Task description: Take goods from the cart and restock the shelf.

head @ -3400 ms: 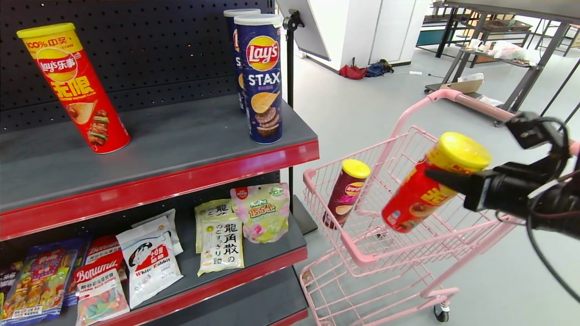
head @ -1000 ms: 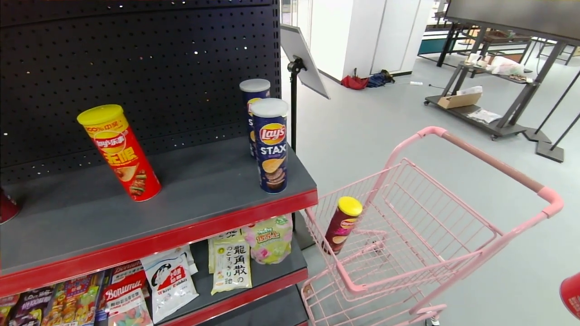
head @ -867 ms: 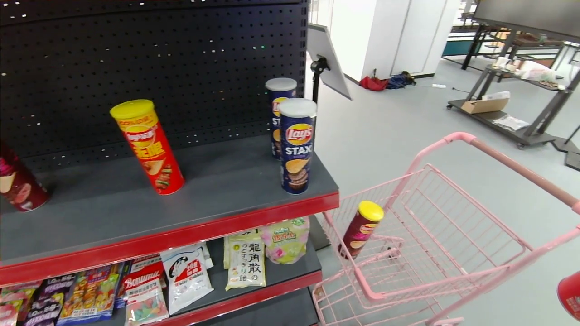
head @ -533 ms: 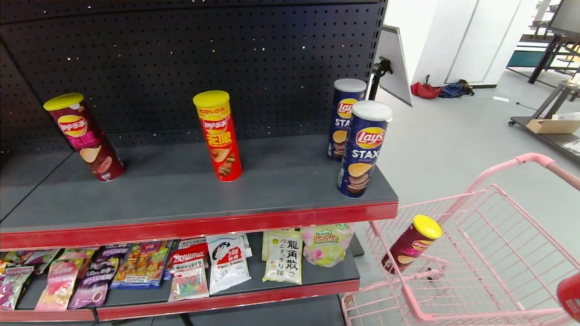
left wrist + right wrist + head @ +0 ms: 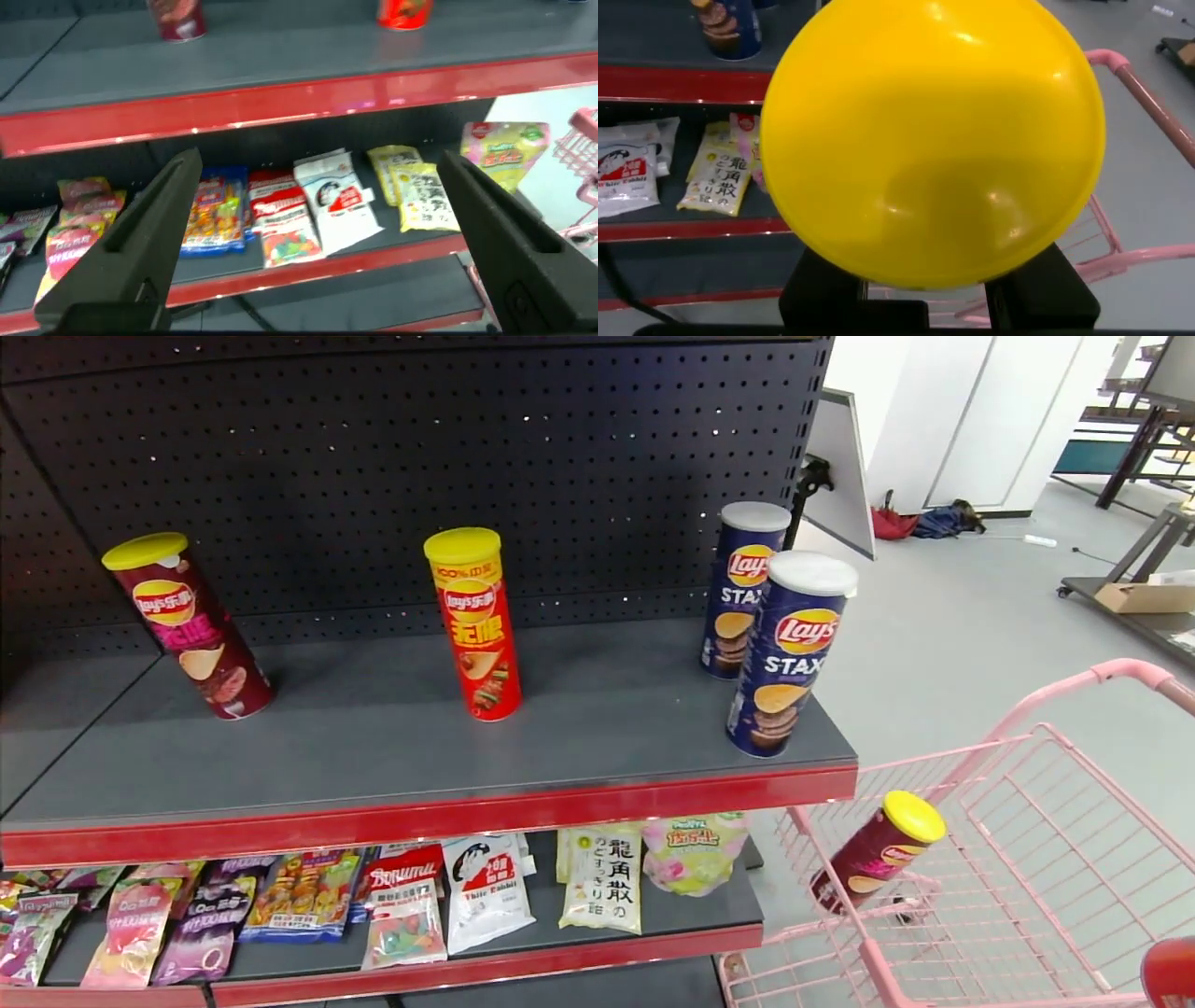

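The right gripper [image 5: 936, 297] has its fingers clenched on the held can [image 5: 934, 140], whose yellow lid faces straight back at the wrist camera. The can's long axis therefore runs out along that arm's line of sight rather than standing upright. In the head view its red body peeks in at the near right corner, low and just beside the pink cart [image 5: 1027, 747], so the upper shelf [image 5: 373, 747] lies up, far and to the left of it. On that shelf a matching red can [image 5: 473, 625] stands in the middle, a maroon can [image 5: 187, 625] to its left and two blue cans [image 5: 789, 653] at the right end. The bare stretch between the red can and the blue ones looks like the natural spot to set the held can down. To get there the can probably has to be lifted over the red shelf edge and turned lid-up. The left gripper [image 5: 322, 238] hangs with its fingers spread and empty in front of the lower shelf's snack bags [image 5: 327, 201]. One more maroon can [image 5: 878, 849] leans in the cart's far left corner.
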